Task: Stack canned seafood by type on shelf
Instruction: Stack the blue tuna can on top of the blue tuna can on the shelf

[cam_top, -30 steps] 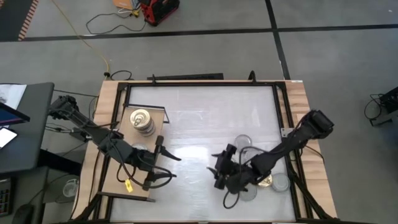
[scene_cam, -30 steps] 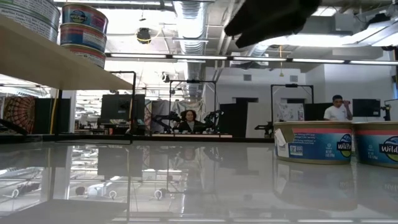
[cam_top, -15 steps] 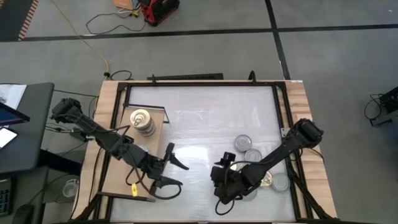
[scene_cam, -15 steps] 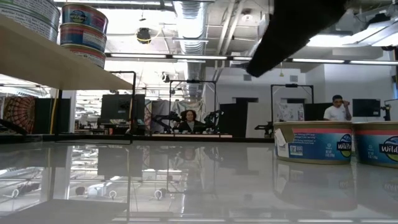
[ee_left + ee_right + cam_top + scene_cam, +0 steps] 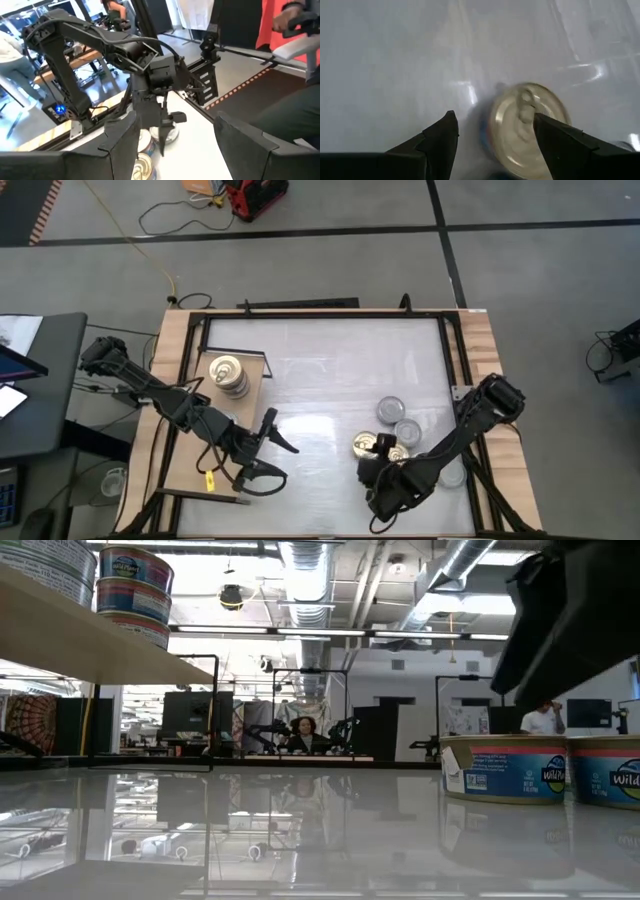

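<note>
Stack of tins [image 5: 229,374] sits on the shelf [image 5: 180,470], gold pull-tab top showing, at the shelf's far right corner; low view shows the same stack [image 5: 133,595] up on the board, at least 2 labelled cans visible there. Loose tins cluster on the table [image 5: 320,370] at right: a silver top [image 5: 391,412], another silver one [image 5: 407,430] just beside it, a gold top [image 5: 368,445] near the right arm's wrist, more partly hidden under that arm. Low view has 2 blue-label tins [image 5: 503,769] side by side on the tabletop. Right gripper [image 5: 378,498] is low over the near-right part of the table; its wrist camera looks down on a gold-top tin [image 5: 527,130] lying between and beyond the 2 fingers [image 5: 436,140], jaws apart, nothing gripped, tin not touched as far as I can tell. Left gripper [image 5: 268,448] hovers just off the shelf's near right edge, fingers spread about halfway, empty. Left wrist view looks across at the right arm [image 5: 150,75] and tins [image 5: 165,135] below it. People are seated in the room behind the table.
</note>
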